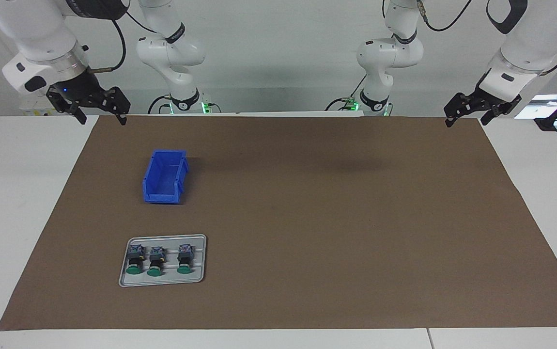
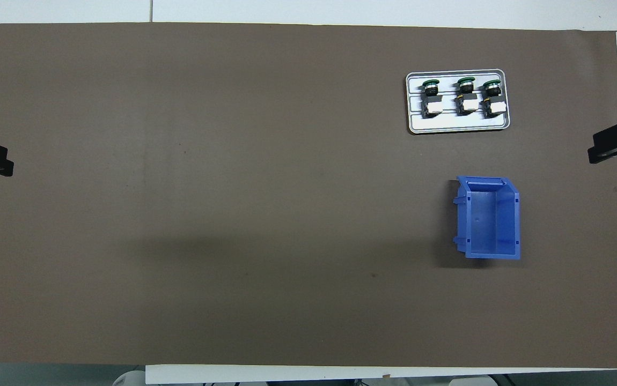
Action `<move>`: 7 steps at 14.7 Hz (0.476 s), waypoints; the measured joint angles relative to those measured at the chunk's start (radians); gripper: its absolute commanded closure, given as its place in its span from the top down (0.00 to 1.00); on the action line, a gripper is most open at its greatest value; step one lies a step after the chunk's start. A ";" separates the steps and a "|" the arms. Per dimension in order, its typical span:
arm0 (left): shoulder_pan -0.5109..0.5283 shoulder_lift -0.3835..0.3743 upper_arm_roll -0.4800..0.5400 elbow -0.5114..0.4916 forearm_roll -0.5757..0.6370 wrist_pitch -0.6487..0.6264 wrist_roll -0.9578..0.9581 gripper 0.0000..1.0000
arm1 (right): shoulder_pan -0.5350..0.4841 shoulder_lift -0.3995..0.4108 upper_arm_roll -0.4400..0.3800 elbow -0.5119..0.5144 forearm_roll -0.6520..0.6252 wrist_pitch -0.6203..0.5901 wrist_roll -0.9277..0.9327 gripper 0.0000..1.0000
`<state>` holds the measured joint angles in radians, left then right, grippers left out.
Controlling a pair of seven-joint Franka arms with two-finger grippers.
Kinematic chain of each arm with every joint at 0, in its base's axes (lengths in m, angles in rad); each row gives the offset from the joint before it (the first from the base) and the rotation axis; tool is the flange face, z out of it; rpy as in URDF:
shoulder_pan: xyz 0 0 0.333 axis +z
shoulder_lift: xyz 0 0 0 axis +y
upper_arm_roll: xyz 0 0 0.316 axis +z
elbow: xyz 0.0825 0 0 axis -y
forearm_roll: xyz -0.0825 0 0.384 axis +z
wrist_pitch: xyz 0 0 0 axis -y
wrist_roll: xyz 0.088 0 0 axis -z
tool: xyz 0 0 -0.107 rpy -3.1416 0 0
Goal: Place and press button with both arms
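Two pincers hang raised at the two short ends of the brown mat, both arms waiting. The right pincer is by the middle of the mat's short edge at the right arm's end, its fingers spread and holding nothing. The left pincer is by the middle of the short edge at the left arm's end, fingers likewise apart and bare. A blue bin sits open-topped on the mat, toward the right arm's end. Farther from the robots than the bin lies a grey tray carrying three green-capped buttons in a row, lying on their sides, caps pointing away from the robots. The mat covers most of the white counter.
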<state>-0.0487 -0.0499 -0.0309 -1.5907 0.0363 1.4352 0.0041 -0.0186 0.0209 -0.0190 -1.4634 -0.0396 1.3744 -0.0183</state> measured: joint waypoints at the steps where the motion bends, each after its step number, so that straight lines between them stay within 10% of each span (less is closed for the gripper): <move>1: 0.000 0.000 0.000 0.000 0.000 0.000 0.000 1.00 | 0.000 0.000 0.000 0.000 0.000 0.000 0.000 1.00; 7: 0.000 0.000 0.000 0.000 0.000 -0.002 0.000 1.00 | -0.005 0.000 -0.004 -0.001 0.000 0.000 0.000 1.00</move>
<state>-0.0487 -0.0499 -0.0309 -1.5907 0.0363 1.4331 0.0042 -0.0236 0.0209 -0.0235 -1.4641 -0.0398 1.3744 -0.0182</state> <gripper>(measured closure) 0.000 0.000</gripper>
